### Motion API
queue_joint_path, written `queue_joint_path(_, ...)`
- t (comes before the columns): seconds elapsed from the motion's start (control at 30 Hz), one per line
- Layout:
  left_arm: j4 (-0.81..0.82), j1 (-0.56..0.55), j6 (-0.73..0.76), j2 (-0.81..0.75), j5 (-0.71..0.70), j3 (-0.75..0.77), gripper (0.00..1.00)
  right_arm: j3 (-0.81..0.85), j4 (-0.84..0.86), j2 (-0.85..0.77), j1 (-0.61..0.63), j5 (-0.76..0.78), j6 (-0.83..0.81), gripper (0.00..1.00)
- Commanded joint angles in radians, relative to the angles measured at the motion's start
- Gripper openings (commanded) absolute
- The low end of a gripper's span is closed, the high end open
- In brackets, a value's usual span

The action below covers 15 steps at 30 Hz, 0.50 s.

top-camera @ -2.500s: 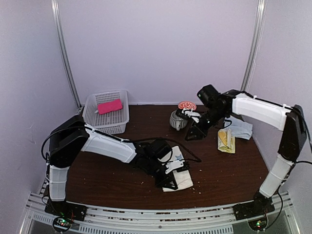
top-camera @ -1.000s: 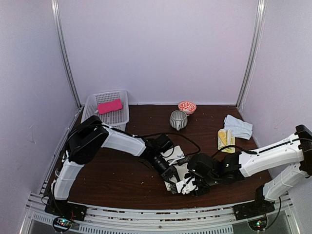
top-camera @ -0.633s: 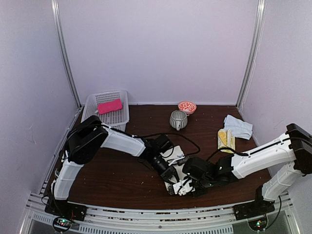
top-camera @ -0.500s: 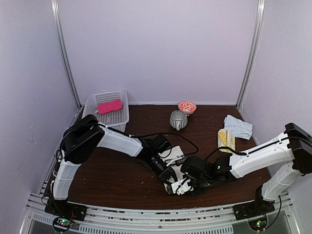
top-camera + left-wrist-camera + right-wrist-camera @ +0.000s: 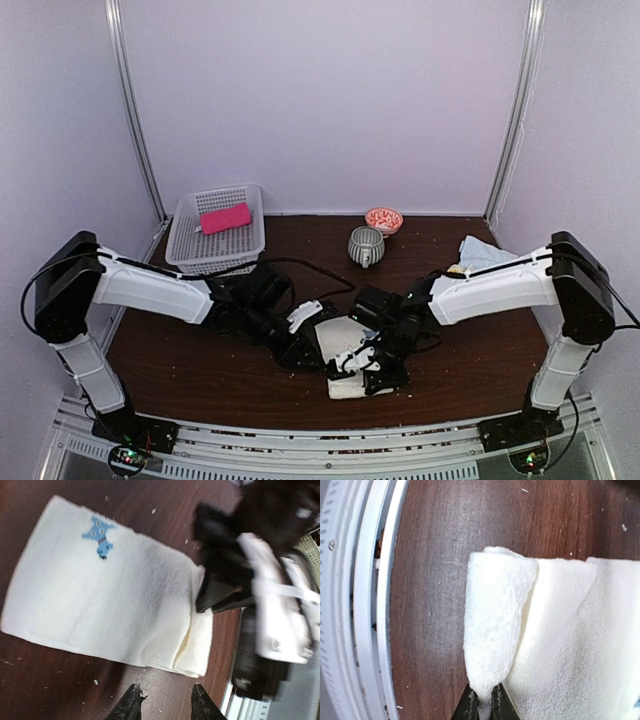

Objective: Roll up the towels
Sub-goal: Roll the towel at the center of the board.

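The left arm (image 5: 150, 290) lies low, stretched across the tabletop (image 5: 200, 375) toward the middle; the left fingers (image 5: 131, 707) stand a little apart with nothing between them, over bare wood just beside the edge of the cream-white towel (image 5: 100, 600); the right arm (image 5: 495, 285) reaches in from the right with its wrist bent down; the right fingers (image 5: 468, 705) are pinched tight on a doubled-over corner of that towel; the towel lies near the tabletop's front edge and bears a small blue figure (image 5: 101, 536), too blurred to read; a pink towel (image 5: 225, 217) rests in the basket (image 5: 190, 245) at the back left.
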Motion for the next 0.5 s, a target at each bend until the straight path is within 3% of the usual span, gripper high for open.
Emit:
queue_joint_path(0.0,0.342,-0.013,-0.018,-0.244,-0.167,-0.170,0.33,0.156,-0.336,0.219,-0.132,-0.310,-0.042,0.06)
queue_joint_path(0.07,0.504,-0.027,-0.028,-0.346,-0.180,-0.280,0.34,0.228,-0.439,0.332,-0.186,-0.387,-0.090,0.05)
queue_joint_path(0.13,0.546,-0.097,0.068,-0.420,-0.264,-0.333,0.37,0.275,-0.497,0.420,-0.229,-0.439,-0.124,0.05)
queue_joint_path(0.23,0.431,-0.187,0.219,-0.417,-0.312,-0.269,0.44,0.325,-0.540,0.514,-0.269,-0.460,-0.127,0.06)
queue_joint_path(0.47,0.224,-0.314,0.401,-0.175,-0.452,-0.072,0.44,0.409,-0.596,0.596,-0.296,-0.473,-0.154,0.06)
